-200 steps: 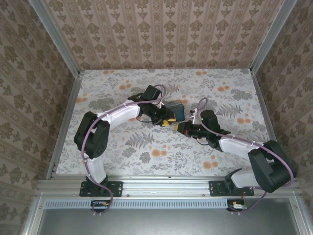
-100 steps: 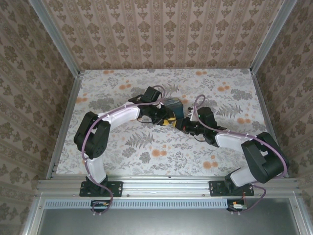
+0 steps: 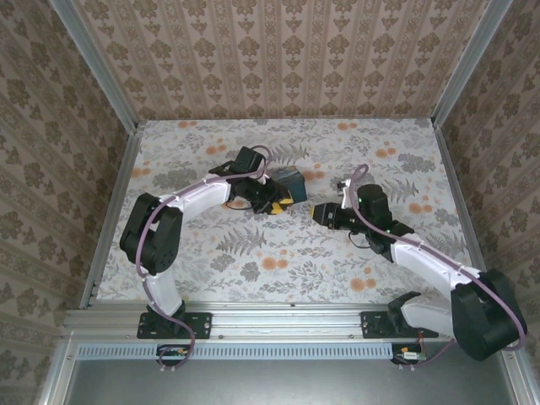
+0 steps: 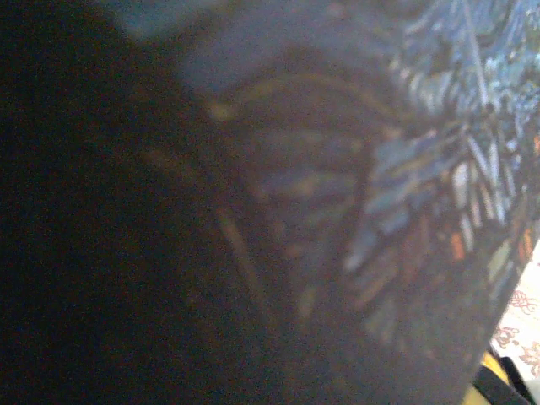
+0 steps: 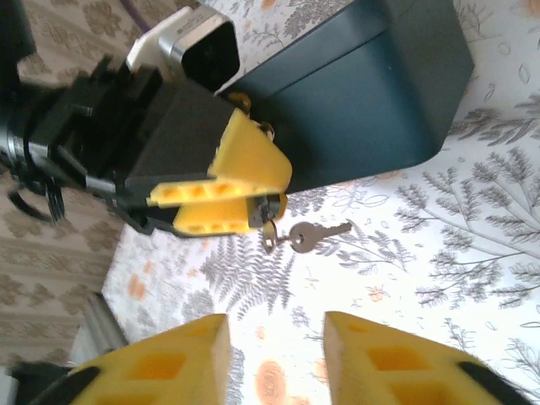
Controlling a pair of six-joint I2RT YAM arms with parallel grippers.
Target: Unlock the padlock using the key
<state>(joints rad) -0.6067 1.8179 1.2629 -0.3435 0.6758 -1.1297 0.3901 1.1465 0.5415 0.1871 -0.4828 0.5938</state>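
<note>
A: From above?
B: Left hand (image 3: 277, 202) against the box (image 3: 295, 179) on the table (image 3: 253, 253); right hand (image 3: 317, 213) nearby, apart.
A: Left wrist?
B: Blurred box paint.
A: Right wrist?
B: Right fingers (image 5: 181, 363) gape; left hand pinches the padlock (image 5: 270, 207), key (image 5: 319, 234) dangling below.

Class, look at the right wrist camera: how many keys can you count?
1. The key sits on a small ring at the yellow fingertips of the left gripper. A second key may be hidden behind them.

Top camera high, looking down; wrist cameras close, sharing box (image 5: 371, 93) (left one blurred).
</note>
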